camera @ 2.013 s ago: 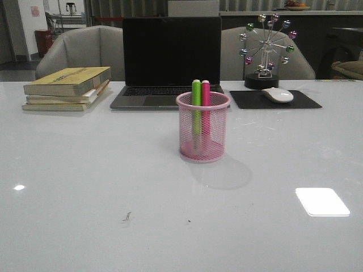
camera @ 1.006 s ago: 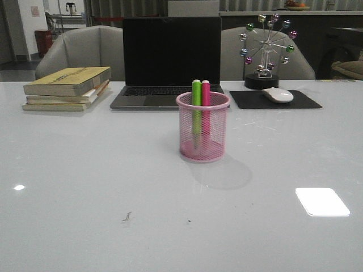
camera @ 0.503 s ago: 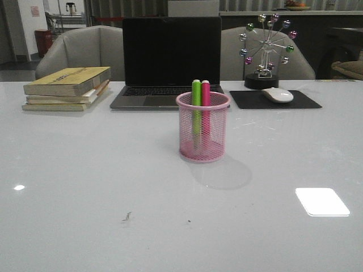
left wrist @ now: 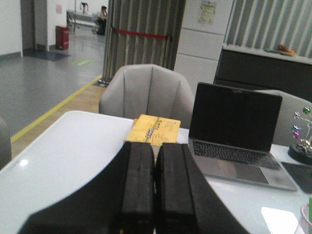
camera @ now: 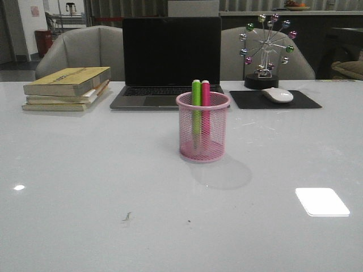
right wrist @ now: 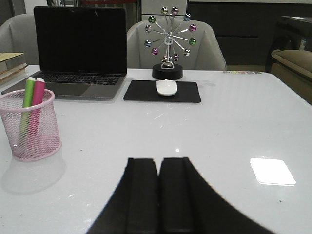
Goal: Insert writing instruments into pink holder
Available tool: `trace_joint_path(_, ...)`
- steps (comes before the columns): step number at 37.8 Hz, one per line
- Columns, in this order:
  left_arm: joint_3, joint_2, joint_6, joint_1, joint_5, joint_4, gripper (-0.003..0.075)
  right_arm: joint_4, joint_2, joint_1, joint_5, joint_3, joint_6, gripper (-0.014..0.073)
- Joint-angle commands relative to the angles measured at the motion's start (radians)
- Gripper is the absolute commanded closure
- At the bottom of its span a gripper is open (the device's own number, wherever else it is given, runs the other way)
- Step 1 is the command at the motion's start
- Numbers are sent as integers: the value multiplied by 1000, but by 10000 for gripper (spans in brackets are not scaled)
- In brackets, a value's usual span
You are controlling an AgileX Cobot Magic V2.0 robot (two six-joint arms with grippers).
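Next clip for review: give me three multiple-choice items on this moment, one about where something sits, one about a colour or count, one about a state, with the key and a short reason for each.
1. Where are the two markers?
A. Lying on the table beside the books
B. Standing inside the pink holder
C. Resting on the laptop keyboard

2. What colours are the markers?
A. Blue and yellow
B. Both pink
C. Lime green and pink

3. How do both grippers stand?
A. Shut and empty
B. Wide open
C. Each shut on a marker

Key: B, C, A.
1 B: the green marker and pink marker stand upright in the pink holder, tips above its rim.
2 C: one is lime green, one pink.
3 A: the left gripper and right gripper show fingers pressed together with nothing between.
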Motion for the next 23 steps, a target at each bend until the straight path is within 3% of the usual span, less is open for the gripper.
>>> trace_joint_path(1,4,-50,-110,1,-131,89,621,3,-15,-4,-77,1,-6,573)
trace_joint_path(9,71,-160,-195,-32,-194,188,621,3,-15,-4,-77,1,-6,573)
trace_joint_path(23,205,-198,-200,-222,-337,338,621,3,-15,-4,-78,1,-6,573)
